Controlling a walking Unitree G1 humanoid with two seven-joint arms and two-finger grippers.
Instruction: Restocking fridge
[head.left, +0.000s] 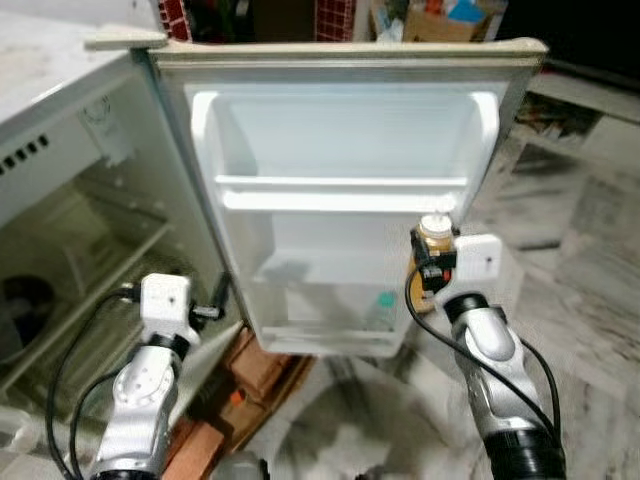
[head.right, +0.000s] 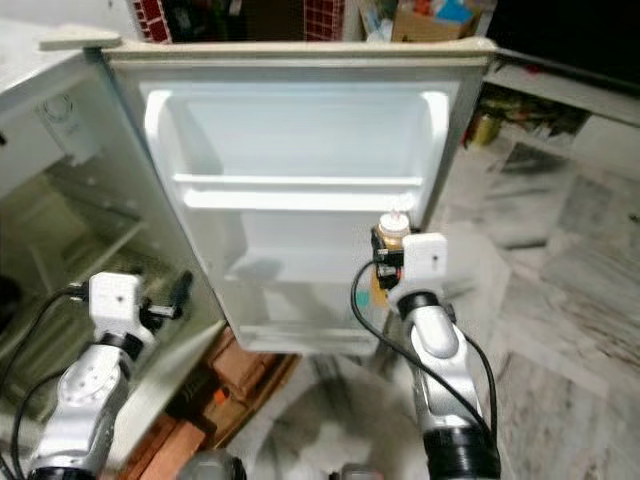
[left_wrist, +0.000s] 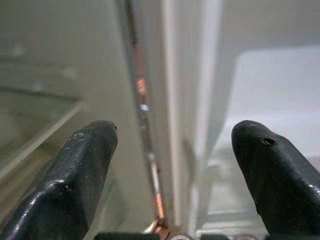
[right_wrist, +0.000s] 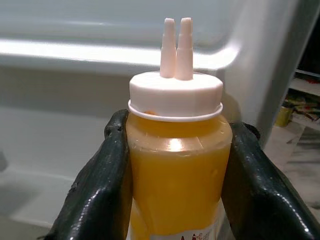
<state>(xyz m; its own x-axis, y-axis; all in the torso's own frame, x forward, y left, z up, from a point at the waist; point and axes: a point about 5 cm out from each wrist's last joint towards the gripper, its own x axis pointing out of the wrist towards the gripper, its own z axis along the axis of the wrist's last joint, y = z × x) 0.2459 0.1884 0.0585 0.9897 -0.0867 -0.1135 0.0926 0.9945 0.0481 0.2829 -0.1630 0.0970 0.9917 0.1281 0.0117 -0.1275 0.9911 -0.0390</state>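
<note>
A small white fridge stands open, its door (head.left: 340, 130) swung wide toward me with two inner shelves. My right gripper (head.left: 432, 262) is shut on a yellow sauce bottle (right_wrist: 176, 165) with a white twin-nozzle cap, held upright just in front of the door's right side, below the upper door shelf (head.left: 340, 192). The bottle (head.right: 393, 232) shows above the wrist. My left gripper (head.left: 212, 305) is open, its fingertips (left_wrist: 85, 165) straddling the hinge edge between the door and the fridge body (head.left: 60, 250).
The lower door shelf (head.left: 330, 325) holds a small teal-capped item (head.left: 385, 300). Wooden blocks (head.left: 245, 385) lie under the door on the marble floor (head.left: 590, 300). Boxes and clutter stand behind the fridge.
</note>
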